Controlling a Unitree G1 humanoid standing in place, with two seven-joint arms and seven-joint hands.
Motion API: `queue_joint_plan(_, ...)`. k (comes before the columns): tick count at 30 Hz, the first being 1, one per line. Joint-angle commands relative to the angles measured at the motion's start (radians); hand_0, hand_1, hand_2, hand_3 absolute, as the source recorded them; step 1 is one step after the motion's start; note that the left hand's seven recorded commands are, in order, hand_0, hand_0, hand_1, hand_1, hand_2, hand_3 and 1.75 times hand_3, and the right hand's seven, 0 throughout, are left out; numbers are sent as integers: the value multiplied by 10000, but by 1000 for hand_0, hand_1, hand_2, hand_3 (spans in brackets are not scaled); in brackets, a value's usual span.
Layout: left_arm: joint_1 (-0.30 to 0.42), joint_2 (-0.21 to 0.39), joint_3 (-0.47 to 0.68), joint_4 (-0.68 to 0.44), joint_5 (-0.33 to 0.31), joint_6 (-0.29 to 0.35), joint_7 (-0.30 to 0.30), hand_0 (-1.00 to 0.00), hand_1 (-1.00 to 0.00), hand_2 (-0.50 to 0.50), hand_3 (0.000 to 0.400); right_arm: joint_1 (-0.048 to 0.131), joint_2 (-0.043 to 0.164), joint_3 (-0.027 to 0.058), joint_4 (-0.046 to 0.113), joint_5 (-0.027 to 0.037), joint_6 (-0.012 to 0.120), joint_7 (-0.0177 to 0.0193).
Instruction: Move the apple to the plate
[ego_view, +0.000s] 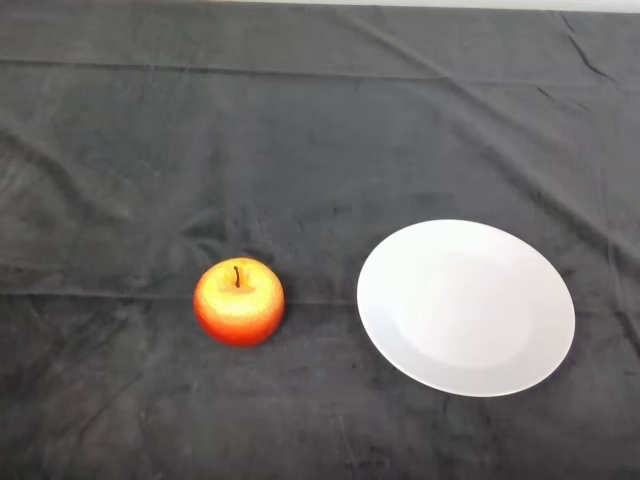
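Note:
A red and yellow apple (238, 301) with a dark stem stands upright on the dark cloth, left of the middle. A white round plate (466, 307) lies on the cloth to the right of the apple, a short gap apart from it. Nothing lies on the plate.
The dark cloth (300, 130) covers the whole table, with creases and folds across it. A pale strip of the table's far edge (420, 4) shows along the top.

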Motion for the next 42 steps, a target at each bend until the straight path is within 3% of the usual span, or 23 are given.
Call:
queue_joint_plan(1, -11, -232, -59, -599, 143, -272, -29, 0, 0, 0, 0, 786, 462, 244, 319, -198, 157, 186)
queue_joint_plan(42, -630, -2099, -1796, -1179, 1713, -1085, -1941, 0, 0, 0, 0, 820, 463, 233, 251, -187, 193, 197)
